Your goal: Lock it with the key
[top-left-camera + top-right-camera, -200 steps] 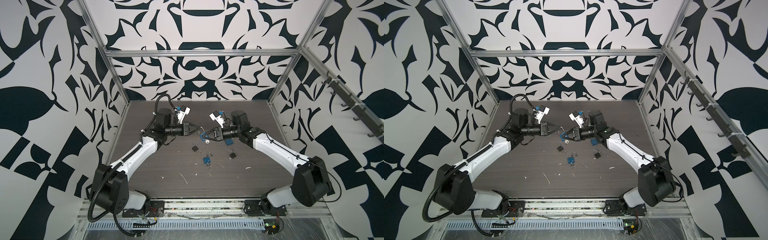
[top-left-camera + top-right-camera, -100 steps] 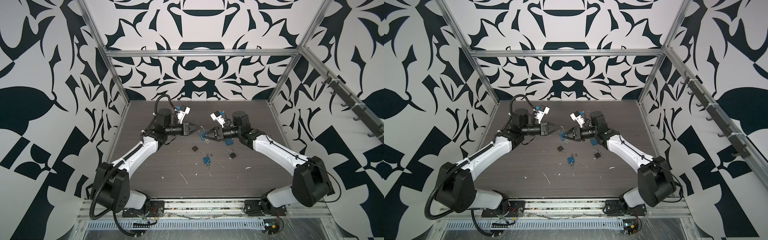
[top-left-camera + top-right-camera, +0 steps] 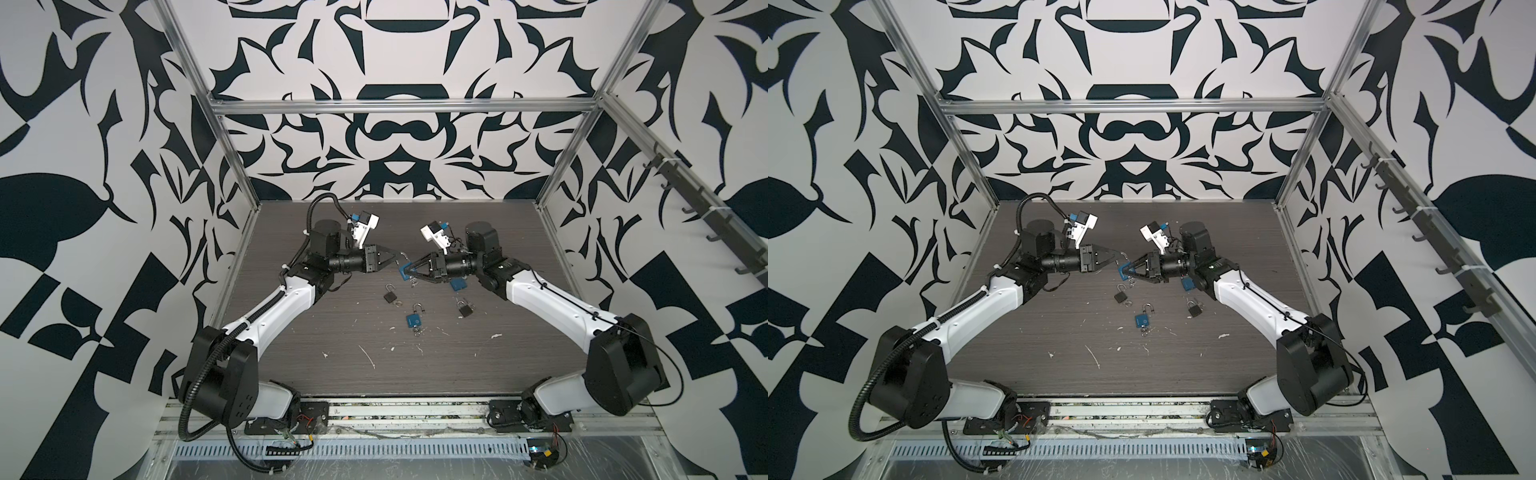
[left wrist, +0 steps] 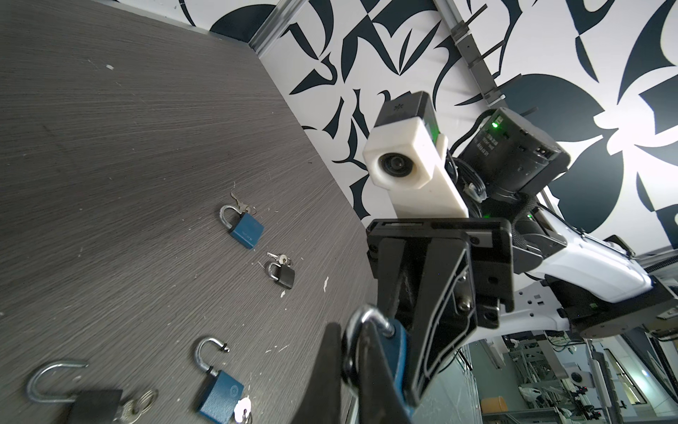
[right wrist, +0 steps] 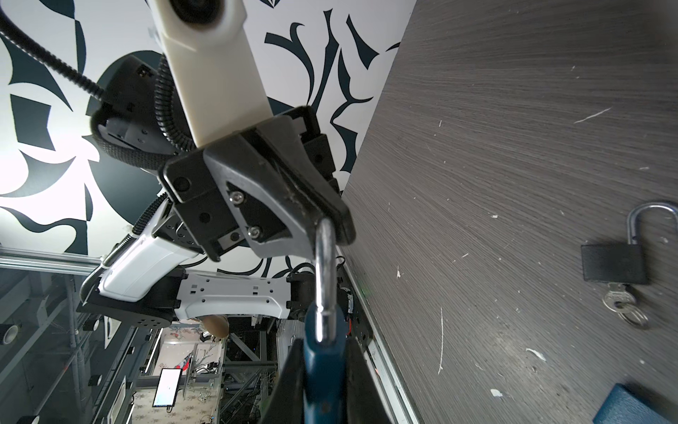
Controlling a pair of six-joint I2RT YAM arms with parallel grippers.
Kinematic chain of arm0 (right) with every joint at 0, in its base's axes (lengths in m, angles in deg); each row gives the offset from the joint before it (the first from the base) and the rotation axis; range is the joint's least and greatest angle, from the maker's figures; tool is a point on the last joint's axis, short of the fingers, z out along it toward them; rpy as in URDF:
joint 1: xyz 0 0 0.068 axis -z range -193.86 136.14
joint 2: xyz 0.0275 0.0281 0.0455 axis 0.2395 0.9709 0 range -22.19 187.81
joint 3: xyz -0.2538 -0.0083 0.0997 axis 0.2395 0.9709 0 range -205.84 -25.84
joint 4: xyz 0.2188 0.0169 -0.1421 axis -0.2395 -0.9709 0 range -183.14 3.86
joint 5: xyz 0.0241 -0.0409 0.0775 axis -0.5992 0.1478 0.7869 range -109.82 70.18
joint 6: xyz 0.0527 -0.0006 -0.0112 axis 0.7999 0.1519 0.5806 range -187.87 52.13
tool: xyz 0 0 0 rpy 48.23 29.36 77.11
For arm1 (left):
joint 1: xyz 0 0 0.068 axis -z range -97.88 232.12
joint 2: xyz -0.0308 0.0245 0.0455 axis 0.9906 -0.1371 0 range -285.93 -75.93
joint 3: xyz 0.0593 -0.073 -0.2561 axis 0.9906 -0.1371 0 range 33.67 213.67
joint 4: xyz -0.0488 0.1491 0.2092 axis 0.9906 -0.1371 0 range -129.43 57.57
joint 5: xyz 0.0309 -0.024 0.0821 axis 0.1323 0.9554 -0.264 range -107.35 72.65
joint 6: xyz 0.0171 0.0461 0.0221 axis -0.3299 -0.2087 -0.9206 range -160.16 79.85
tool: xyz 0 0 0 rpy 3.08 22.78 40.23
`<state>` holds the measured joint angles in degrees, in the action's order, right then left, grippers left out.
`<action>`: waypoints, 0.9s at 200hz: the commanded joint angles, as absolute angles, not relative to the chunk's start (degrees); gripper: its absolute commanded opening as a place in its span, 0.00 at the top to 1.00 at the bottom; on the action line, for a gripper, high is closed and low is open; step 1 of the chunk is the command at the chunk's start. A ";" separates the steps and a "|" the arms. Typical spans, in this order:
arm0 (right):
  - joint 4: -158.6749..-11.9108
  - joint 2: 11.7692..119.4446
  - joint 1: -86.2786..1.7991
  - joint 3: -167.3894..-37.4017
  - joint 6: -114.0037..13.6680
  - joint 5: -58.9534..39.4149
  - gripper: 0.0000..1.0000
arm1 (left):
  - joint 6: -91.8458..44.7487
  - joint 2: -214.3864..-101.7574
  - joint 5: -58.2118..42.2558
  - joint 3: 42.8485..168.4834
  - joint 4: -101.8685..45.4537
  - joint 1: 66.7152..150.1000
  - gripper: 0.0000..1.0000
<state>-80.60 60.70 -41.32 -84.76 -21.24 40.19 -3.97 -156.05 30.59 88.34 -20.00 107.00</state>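
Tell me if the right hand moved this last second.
No: the right hand, shut on the blue padlock, sits where it was relative to the nearest black padlock on the table.

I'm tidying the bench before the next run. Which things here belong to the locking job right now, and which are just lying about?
In use:
- held blue padlock, its body in the right claw, its shackle pinched by the left claw

Lying about:
- open black padlock
- middle blue padlock
- second black padlock
- blue padlock beside the right arm
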 commanded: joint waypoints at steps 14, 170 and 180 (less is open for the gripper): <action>-67.69 59.46 -41.73 -87.94 -21.11 40.13 1.00 | -3.42 -155.43 31.72 84.29 -22.36 109.76 1.00; -69.62 64.44 -41.39 -91.92 -24.84 35.81 1.00 | 0.67 -150.29 32.70 77.80 -19.12 114.53 1.00; -69.64 64.55 -41.46 -92.26 -25.01 35.70 1.00 | 0.78 -149.94 32.67 77.59 -19.09 114.97 1.00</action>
